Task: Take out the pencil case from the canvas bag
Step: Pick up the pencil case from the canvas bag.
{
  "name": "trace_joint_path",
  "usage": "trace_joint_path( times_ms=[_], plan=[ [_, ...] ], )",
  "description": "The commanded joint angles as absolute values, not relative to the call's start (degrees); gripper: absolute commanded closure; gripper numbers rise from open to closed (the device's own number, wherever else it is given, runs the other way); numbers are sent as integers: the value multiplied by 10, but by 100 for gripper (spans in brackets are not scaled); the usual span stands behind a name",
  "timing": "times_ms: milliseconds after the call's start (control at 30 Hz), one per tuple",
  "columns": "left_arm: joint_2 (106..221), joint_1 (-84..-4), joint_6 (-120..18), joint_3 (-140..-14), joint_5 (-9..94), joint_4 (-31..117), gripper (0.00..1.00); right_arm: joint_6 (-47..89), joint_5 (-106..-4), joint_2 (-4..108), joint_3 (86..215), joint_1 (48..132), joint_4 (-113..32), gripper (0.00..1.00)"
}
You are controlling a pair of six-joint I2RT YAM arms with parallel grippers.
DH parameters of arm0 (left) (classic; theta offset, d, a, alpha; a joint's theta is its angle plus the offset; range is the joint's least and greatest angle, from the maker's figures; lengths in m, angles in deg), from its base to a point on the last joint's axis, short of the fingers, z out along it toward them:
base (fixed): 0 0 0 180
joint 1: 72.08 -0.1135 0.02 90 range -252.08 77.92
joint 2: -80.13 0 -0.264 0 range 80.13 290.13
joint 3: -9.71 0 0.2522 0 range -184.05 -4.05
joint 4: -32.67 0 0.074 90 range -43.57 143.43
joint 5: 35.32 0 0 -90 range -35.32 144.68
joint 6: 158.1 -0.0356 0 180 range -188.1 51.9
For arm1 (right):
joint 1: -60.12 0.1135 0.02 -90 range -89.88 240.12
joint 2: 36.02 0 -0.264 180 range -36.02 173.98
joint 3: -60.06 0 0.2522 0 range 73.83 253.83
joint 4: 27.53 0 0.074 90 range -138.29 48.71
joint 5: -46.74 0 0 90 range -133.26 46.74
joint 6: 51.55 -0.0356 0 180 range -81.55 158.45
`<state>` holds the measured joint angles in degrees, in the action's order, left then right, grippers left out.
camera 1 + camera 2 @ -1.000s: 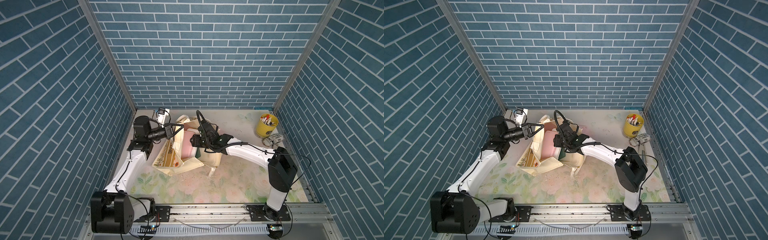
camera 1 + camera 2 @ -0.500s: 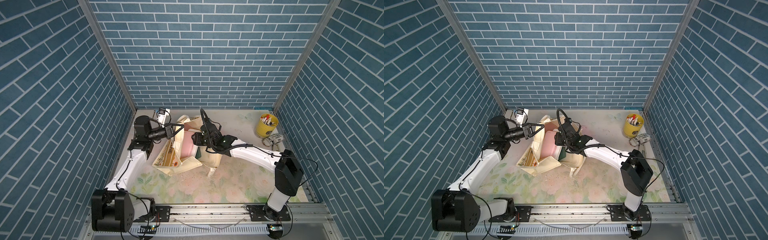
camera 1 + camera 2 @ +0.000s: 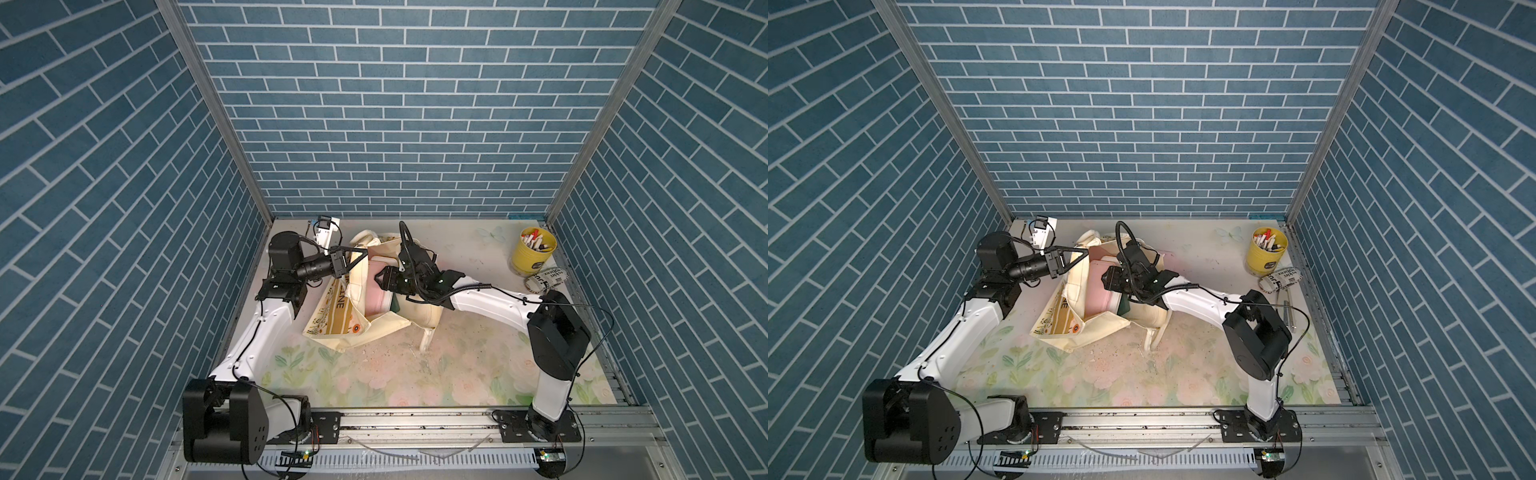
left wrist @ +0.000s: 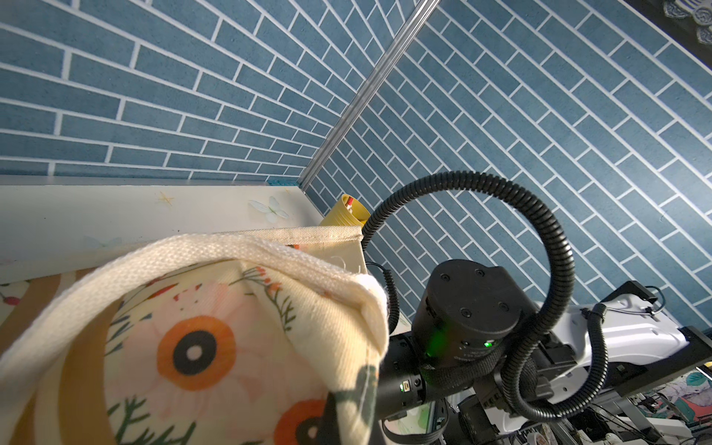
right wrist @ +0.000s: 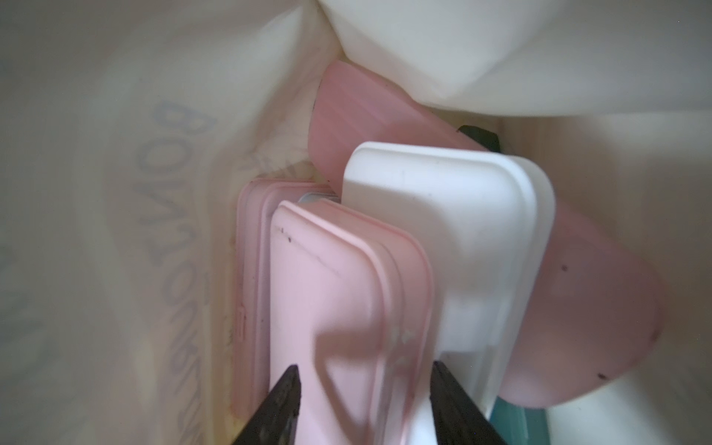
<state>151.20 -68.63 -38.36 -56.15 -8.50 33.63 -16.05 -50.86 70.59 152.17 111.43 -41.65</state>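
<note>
The floral surface (image 3: pixel 457 374) carried the canvas bag (image 3: pixel 382 328), which lay slumped on its side near the left arm, mouth gaping. A yellow pen pot (image 3: pixel 532 253) stood well apart at the far right corner. The left end effector (image 3: pixel 361 251) was clenched on the cloth of the bag's raised rim. The right end effector (image 5: pixel 366 389) reached into the mouth, its fingers (image 5: pixel 285 404) pressed on both edges of the pink pencil case (image 5: pixel 339 289), grasping it. The case sat inside the bag, just beside a white case (image 5: pixel 443 231).
</note>
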Motion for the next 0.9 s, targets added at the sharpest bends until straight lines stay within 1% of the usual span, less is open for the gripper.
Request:
trace_joint_path(
  times_ms=[0,467,867],
  plan=[
    [1504,-681,-387,-565,-124,301,100,-219,-570,730,1512,1101,-348,46],
    [1511,-679,-374,-565,-128,280,100,-224,-633,742,1506,1099,-245,47],
    [1517,-679,-345,-560,-140,233,100,-237,-657,772,1535,1099,-266,47]
  ],
)
